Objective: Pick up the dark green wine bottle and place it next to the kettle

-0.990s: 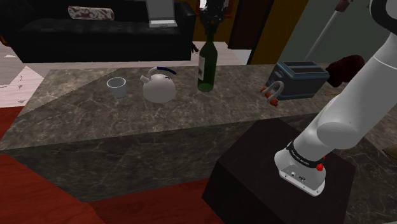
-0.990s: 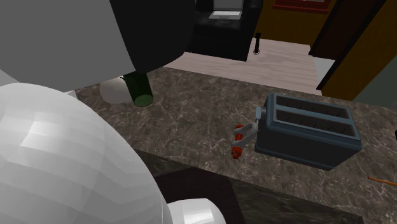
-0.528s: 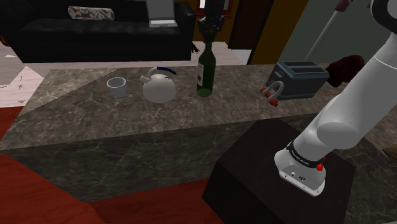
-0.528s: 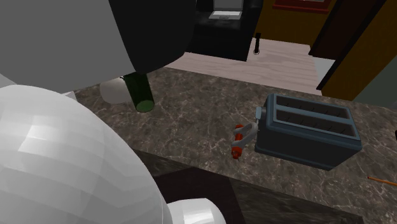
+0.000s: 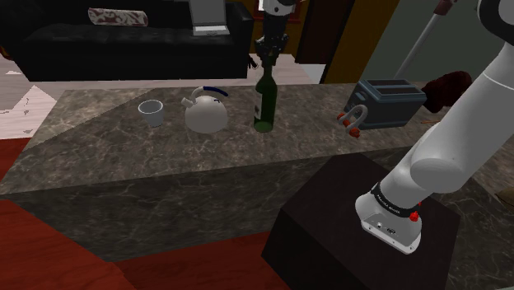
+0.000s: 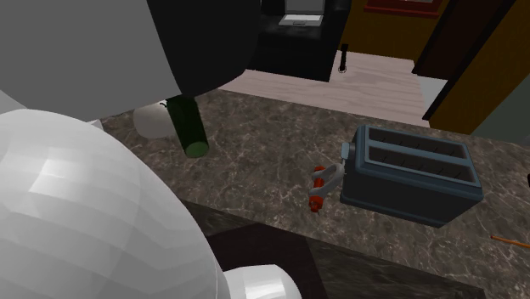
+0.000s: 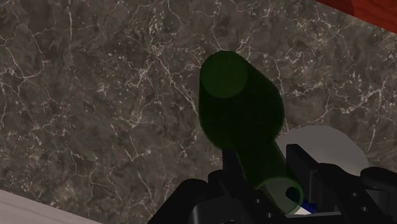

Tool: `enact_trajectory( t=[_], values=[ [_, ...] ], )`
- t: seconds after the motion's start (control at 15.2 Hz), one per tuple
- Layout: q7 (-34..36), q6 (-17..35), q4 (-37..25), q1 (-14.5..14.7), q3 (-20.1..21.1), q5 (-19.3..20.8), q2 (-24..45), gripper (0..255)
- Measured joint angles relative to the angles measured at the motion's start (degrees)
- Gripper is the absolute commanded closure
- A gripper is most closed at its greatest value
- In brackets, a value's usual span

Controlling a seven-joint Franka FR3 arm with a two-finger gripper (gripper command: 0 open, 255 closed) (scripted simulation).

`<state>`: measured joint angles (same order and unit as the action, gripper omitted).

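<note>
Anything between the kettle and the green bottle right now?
No. Shoulder view shows bare marble counter between kettle and green bottle; the gripper clasps the bottle's neck.

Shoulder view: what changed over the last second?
The dark green wine bottle, clasped at its neck by the black gripper, shifted down the picture and slightly to the shoulder view's left, closer to the white kettle. Grip unchanged. Kettle, small grey cup and grey toaster stayed put.
</note>
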<state>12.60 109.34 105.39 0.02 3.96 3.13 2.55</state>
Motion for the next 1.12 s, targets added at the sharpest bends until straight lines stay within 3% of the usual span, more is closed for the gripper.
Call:
enact_trajectory(
  t=[0.33,0.73,0.79,1.12],
  values=[
    [0.2,3.5,3.1,0.0,0.0,0.1,0.4,255],
    [0.2,4.2,3.6,0.0,0.0,0.1,0.6,255],
    [0.2,4.2,3.6,0.0,0.0,0.1,0.6,0],
    [0.2,4.2,3.5,0.0,0.0,0.1,0.6,0]
  ],
)
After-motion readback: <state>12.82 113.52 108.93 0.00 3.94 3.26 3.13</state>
